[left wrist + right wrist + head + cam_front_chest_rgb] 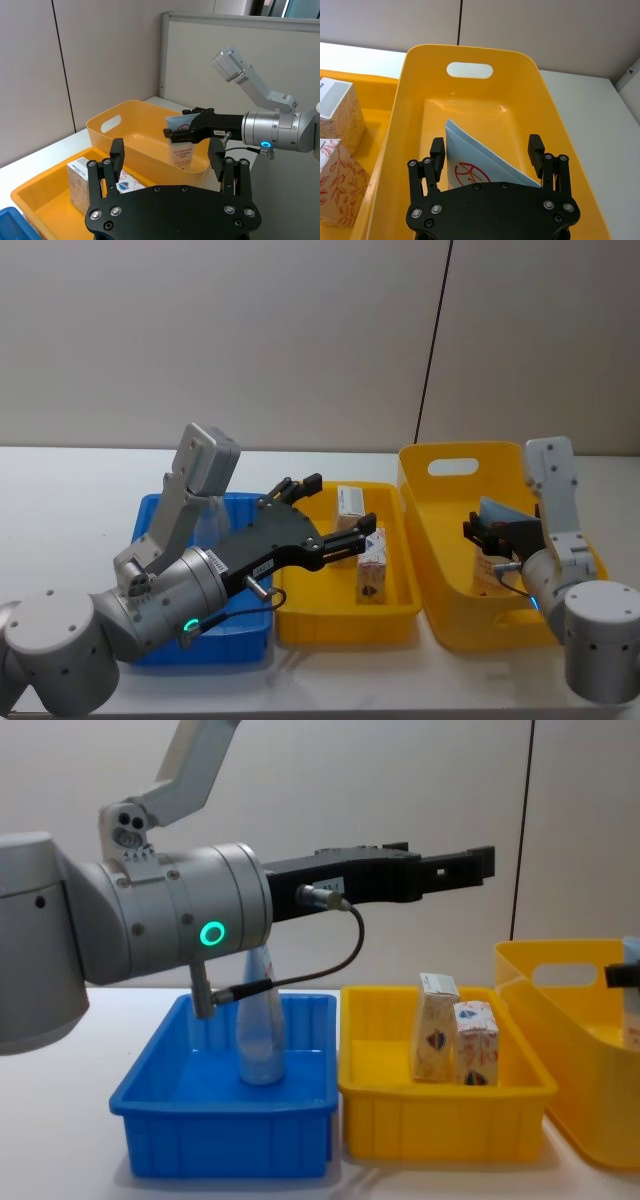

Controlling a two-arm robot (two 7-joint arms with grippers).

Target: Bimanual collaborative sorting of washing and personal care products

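Right tool (487,531) is spread open around the crimped end of an upright pale-blue tube (475,162), low inside the tall yellow bin (530,75), likely having just set it standing there; its red round logo shows, but the print is too small to read. Left tool (330,515) hangs spread and empty above the shallow yellow tray (300,618) holding two cream cartons (450,1040) with blue-red emblems, probably lining up a pick. Another tube (260,1030) stands in the blue bin (150,1120) on the bench (60,500).

We see three bins side by side on the white surface (60,500): blue bin (160,1115), shallow yellow bin (440,1120), deep yellow bin (440,530).
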